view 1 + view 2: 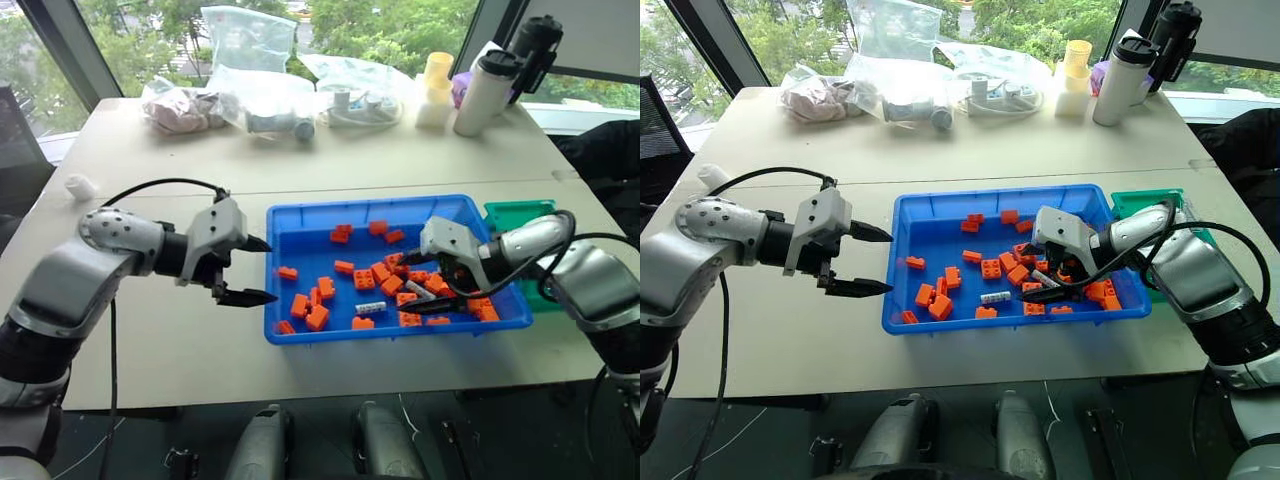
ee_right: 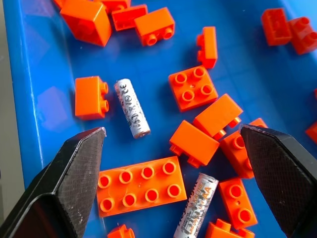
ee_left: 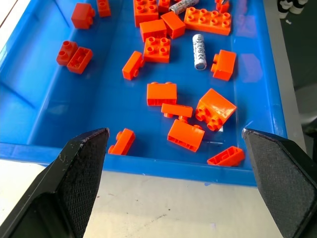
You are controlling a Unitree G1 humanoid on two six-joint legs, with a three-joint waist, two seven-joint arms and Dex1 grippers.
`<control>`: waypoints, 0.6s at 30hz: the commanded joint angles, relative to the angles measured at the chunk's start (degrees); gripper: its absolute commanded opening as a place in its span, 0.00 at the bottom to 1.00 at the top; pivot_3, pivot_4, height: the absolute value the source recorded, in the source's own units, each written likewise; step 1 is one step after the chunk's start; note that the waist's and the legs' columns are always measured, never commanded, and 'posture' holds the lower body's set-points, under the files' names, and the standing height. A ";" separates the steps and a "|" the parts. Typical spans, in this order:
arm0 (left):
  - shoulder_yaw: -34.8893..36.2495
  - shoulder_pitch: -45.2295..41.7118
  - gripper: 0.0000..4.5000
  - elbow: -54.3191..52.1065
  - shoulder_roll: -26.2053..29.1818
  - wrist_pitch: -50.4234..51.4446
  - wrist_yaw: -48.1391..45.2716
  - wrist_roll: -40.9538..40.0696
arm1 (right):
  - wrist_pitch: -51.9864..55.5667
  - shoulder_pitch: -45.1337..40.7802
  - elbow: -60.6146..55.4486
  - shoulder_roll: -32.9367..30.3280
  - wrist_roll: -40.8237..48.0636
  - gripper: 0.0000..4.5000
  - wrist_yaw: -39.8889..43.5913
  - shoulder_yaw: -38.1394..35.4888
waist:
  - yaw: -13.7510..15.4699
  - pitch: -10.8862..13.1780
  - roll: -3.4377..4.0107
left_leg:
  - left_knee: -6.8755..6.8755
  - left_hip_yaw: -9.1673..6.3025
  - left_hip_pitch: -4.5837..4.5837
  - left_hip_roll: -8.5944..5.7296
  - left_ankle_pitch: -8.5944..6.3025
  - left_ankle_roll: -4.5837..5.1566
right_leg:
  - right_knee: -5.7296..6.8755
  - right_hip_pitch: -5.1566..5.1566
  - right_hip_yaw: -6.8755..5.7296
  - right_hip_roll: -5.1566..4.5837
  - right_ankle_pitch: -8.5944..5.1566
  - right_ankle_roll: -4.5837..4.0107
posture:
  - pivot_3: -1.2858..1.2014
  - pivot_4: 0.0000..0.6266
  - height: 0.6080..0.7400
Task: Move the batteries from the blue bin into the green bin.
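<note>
A: Where do your arms sit?

B: Your right pincer (image 1: 1040, 275) reaches low into the blue bin (image 1: 930, 225), fingers spread wide and holding nothing, over the orange bricks (image 2: 139, 191). Your left pincer (image 1: 260, 270) hovers over the desk (image 1: 160, 340) just outside the bin's left wall, pointing at it, fingers also wide apart and bare.

A: And the batteries?

B: Two show: one battery (image 2: 132, 107) lies flat on the blue floor among the bricks, silver-grey with dark print; a second battery (image 2: 196, 206) lies tilted beside the long brick. The green bin (image 1: 520, 214) stands touching the blue bin's right end.
</note>
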 commanded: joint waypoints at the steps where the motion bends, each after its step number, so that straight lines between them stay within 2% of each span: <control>1: 1.68 0.05 1.00 -2.27 0.70 0.88 0.83 -0.36 | -4.36 -2.74 3.35 1.44 -2.50 0.99 3.52 1.68 | -0.01 0.00 0.00 | 0.00 0.00 0.00 0.00 0.00 0.00 | 0.01 0.00 0.00 0.00 0.00 0.00 | 0.52 0.24 1.00; 8: 2.13 1.28 1.00 -3.25 0.23 1.74 3.10 -0.33 | -11.11 -6.63 11.43 7.81 -8.27 0.99 6.59 6.40 | 0.07 0.00 0.00 | 0.01 0.00 0.02 0.01 0.00 0.00 | 0.03 0.00 0.00 0.01 0.00 0.00 | 0.52 0.24 1.00; 16: 1.71 2.16 1.00 -3.11 1.22 1.38 2.68 0.45 | -14.77 -6.97 13.45 9.76 -12.15 0.99 11.48 9.60 | 0.16 0.00 0.00 | 0.02 -0.01 0.03 -0.02 0.00 -0.01 | 0.04 0.01 -0.02 -0.02 0.00 0.00 | 0.52 0.24 1.00; 18: 1.66 2.20 1.00 -3.08 1.21 1.34 2.68 0.49 | -16.92 -7.05 14.76 10.40 -14.20 0.88 10.96 10.19 | 0.15 0.00 0.00 | 0.02 -0.01 0.02 -0.02 0.00 -0.01 | 0.04 0.01 -0.02 -0.02 0.00 0.00 | 0.52 0.24 1.00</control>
